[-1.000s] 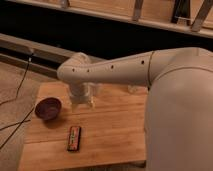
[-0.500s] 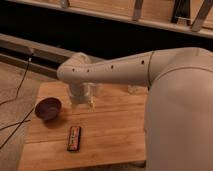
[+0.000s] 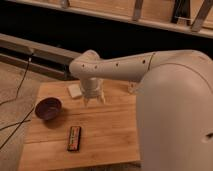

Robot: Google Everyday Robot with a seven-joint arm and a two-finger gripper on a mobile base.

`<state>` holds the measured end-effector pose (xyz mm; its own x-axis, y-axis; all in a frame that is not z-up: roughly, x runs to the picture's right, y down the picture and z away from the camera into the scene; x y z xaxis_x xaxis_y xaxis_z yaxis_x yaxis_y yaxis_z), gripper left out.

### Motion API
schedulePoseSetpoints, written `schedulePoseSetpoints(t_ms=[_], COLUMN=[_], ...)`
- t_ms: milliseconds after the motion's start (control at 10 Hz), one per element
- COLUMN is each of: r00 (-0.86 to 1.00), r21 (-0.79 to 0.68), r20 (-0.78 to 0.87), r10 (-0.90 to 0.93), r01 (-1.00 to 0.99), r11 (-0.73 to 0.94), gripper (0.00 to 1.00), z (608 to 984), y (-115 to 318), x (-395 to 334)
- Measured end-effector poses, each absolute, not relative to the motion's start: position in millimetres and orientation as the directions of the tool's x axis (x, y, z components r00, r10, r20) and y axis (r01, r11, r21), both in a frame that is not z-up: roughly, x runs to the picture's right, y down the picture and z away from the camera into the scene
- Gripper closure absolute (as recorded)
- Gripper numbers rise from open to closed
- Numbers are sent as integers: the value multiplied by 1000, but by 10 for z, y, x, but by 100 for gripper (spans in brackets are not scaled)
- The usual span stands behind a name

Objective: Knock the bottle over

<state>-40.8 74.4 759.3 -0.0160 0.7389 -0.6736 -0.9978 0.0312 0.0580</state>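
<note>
We see a wooden table on pale carpet — dark wall behind, dim warm light — the gripper hangs over the table's far side.

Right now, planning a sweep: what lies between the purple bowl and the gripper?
A small white block on the table, seen in the camera view; the gripper hangs above the table, right of the bowl.

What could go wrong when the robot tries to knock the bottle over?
The gripper hangs over the wooden table, right beside a small white flat block; a sweep might shove that instead. A wide swing could hit the dark purple round bowl nearby. The pale clear thing peeking out under the white arm may be the bottle, so the gripper might miss it.
</note>
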Motion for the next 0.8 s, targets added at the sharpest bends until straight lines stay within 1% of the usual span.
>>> schedulePoseSetpoints(t_ms=[300,600,800], r00=[-97,-168,-176], r21=[70,78,69], r20=[-641,-619,-606], r10=[761,767,776], r01=[-995,-985,-983], r11=[-68,-153,-169], gripper=[35,35,35], z=[7905,8152,8302], y=[409,209,117], x=[-103,254,422])
